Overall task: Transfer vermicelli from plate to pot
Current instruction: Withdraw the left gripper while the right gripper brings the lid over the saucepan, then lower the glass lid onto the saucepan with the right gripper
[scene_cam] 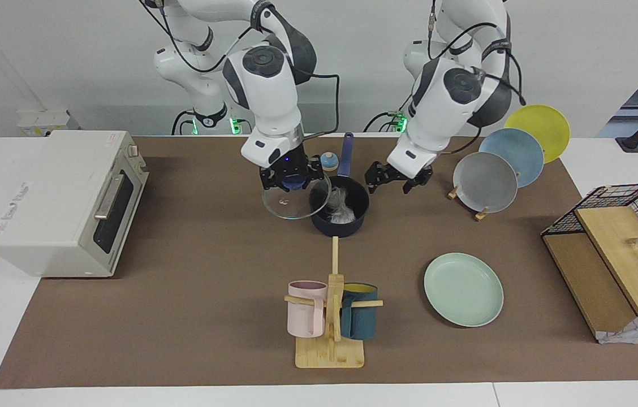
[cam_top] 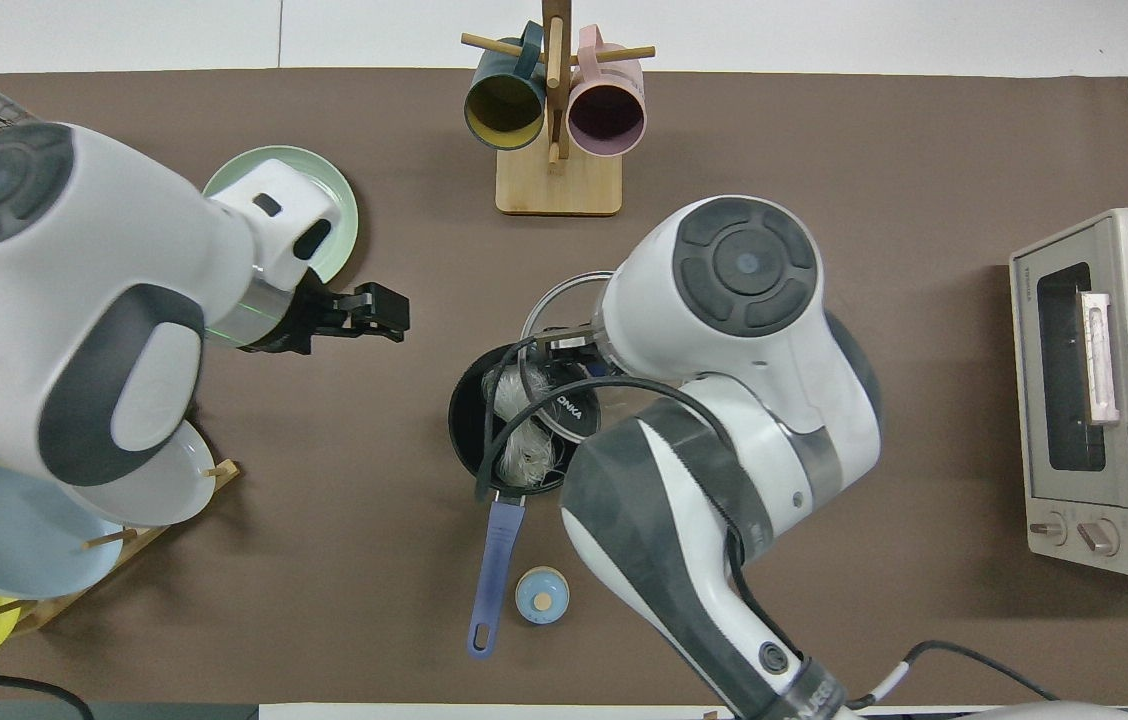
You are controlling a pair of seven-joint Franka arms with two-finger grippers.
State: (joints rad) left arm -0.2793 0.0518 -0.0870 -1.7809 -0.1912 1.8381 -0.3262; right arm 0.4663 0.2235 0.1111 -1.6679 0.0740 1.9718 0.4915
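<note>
The vermicelli (scene_cam: 340, 208), perhaps two bundles, lies in one pot (scene_cam: 339, 223); one plate (scene_cam: 463, 289) bare. The right gripper (scene_cam: 291, 180) clasps a glass lid (scene_cam: 292, 202) at the pot's rim; the left gripper (scene_cam: 391, 180) hangs spread over the counter (scene_cam: 194, 294).

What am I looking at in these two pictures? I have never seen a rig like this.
Two white robot arms work at a table, each ending in a two-finger gripper. One picture faces the robots from across the table; the other looks down from above their own end.

The vermicelli lies in the dark pot, and the green plate is bare.

The right gripper holds a glass lid by its knob, partly over the pot's rim. The left gripper, open and holding nothing, hangs over the mat beside the pot.

Also on the table: a toaster oven, a mug stand, a rack of plates, a wire basket.
</note>
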